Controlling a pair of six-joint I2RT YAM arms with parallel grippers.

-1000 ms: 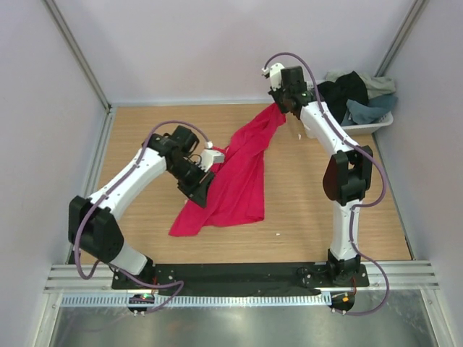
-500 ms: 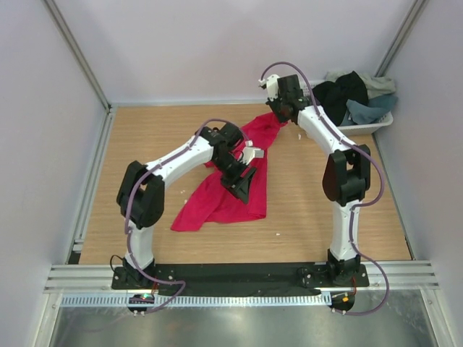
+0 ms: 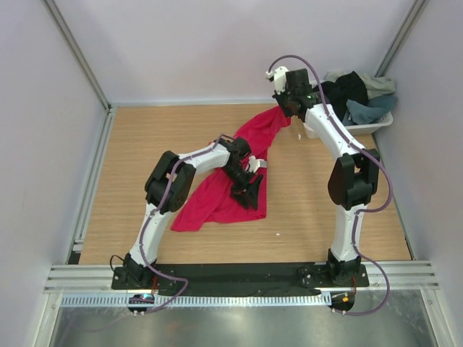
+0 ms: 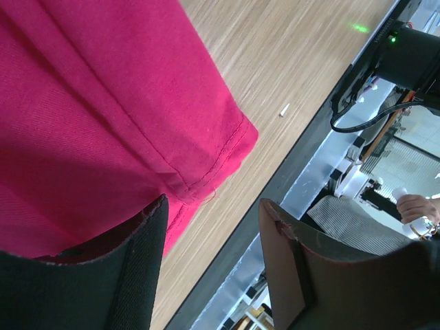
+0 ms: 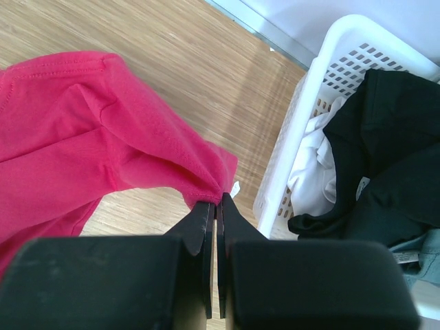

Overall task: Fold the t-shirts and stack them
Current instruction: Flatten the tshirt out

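Top view: crimson shirt (image 3: 217, 199) lies stretched from bench (image 3: 145, 144) centre toward the far right corner. Its far end is lifted by right gripper (image 3: 284, 110). Left gripper (image 3: 253, 195) is low over the shirt's near right edge. Basket (image 3: 372, 124) in the far right corner holds black shirt (image 3: 347, 87) and slate-blue shirt (image 3: 365, 108). Left wrist: fingers apart, nothing between them, one pad over the hem corner. Right wrist: jaws pressed together on a pinch of crimson cloth, just beside the basket.

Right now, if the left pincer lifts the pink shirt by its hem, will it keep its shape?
Probably floppy: the pink shirt sags in folds from the right pincer. It looks light, since a small pinch holds it up. The hem would likely drape.
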